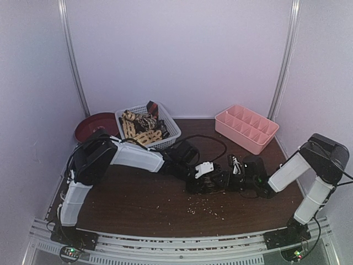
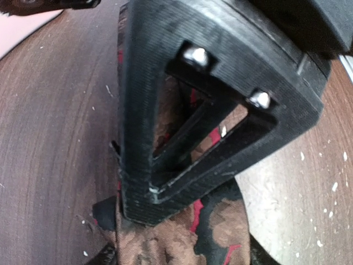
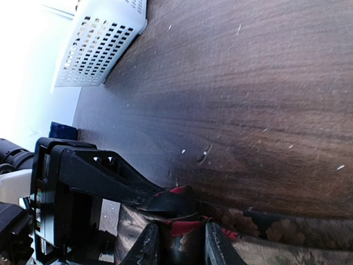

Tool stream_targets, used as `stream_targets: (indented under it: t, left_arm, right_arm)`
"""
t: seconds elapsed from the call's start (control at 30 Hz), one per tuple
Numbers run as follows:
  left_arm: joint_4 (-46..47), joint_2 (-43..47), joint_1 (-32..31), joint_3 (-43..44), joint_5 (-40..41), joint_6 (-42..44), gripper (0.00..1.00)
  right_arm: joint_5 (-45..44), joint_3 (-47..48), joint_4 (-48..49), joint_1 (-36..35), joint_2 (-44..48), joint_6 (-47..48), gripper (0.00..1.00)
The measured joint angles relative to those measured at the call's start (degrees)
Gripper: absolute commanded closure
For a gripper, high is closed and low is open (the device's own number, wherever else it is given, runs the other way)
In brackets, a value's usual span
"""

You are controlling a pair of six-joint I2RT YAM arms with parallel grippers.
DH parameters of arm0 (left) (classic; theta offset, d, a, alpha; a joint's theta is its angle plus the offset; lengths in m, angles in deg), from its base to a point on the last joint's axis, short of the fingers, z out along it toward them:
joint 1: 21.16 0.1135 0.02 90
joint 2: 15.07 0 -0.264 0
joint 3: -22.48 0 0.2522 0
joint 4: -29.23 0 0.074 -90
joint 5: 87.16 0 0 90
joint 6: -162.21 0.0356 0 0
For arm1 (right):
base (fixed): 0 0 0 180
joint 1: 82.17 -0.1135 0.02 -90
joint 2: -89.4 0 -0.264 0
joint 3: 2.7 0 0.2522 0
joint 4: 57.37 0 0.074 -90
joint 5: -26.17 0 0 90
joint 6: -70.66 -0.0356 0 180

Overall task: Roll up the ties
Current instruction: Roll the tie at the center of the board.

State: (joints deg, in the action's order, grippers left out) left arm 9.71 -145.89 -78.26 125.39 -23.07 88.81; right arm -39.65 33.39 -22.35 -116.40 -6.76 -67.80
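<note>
A tie patterned in brown, black and red lies on the dark wooden table at the centre, between my two grippers. My left gripper has a fingertip at each side of the tie's width, and the fabric fills the gap. My right gripper is shut on a red-and-black fold of the same tie. In the top view the left gripper and the right gripper nearly touch. The right gripper's black finger fills the left wrist view. More ties are heaped in the basket.
The white lattice basket stands at the back left, with a dark red plate to its left. A pink divided tray sits at the back right. A black cable loops behind the grippers. A blue mug shows in the right wrist view.
</note>
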Motion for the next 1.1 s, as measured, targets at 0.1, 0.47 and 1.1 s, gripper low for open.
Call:
stream_targets:
  t: [0.1,0.47,1.1]
  left_arm:
    - [0.5,0.1,0.0,-0.7,-0.2,0.5,0.46]
    - [2.4,4.6,-0.7,-6.6,5.3,-1.5,0.29]
    - [12.6,18.7,0.8,-26.3,15.7,-20.5,0.71]
  right_arm:
    - [0.5,-0.3,1.6,0.0,-0.9,-0.9,0.73]
    - [0.8,-1.1,2.4,0.0,-0.7,-1.1,0.74]
    - [0.5,-2.2,-0.1,0.0,1.4,-0.9,0.74]
